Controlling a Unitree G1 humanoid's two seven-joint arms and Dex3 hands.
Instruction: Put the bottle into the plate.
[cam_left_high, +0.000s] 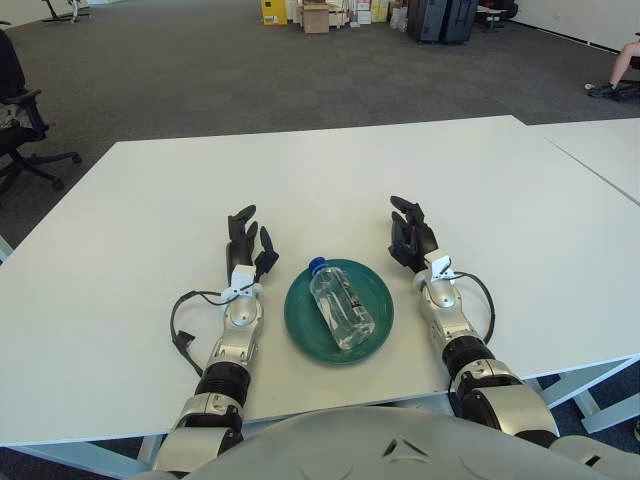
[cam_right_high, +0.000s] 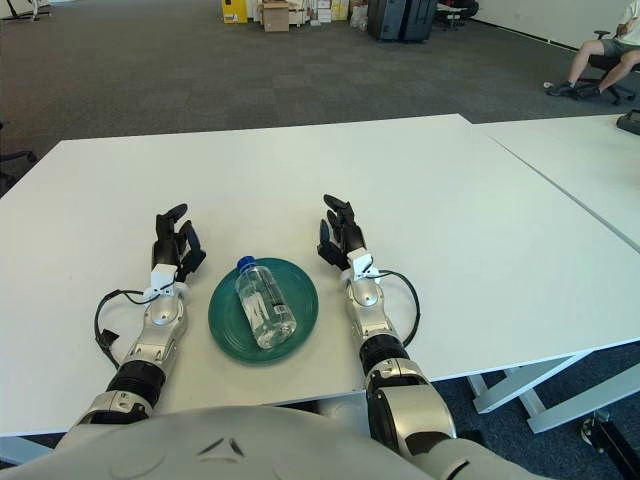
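Note:
A clear plastic bottle (cam_left_high: 339, 305) with a blue cap lies on its side inside a dark green plate (cam_left_high: 375, 290) near the table's front edge. My left hand (cam_left_high: 246, 241) rests on the table just left of the plate, fingers spread and empty. My right hand (cam_left_high: 409, 235) rests just right of the plate, fingers spread and empty. Neither hand touches the bottle or the plate.
The white table (cam_left_high: 330, 180) stretches far ahead of the plate. A second white table (cam_left_high: 605, 150) adjoins at the right. A black cable (cam_left_high: 180, 325) loops beside my left forearm. An office chair (cam_left_high: 20, 130) stands off the table's left.

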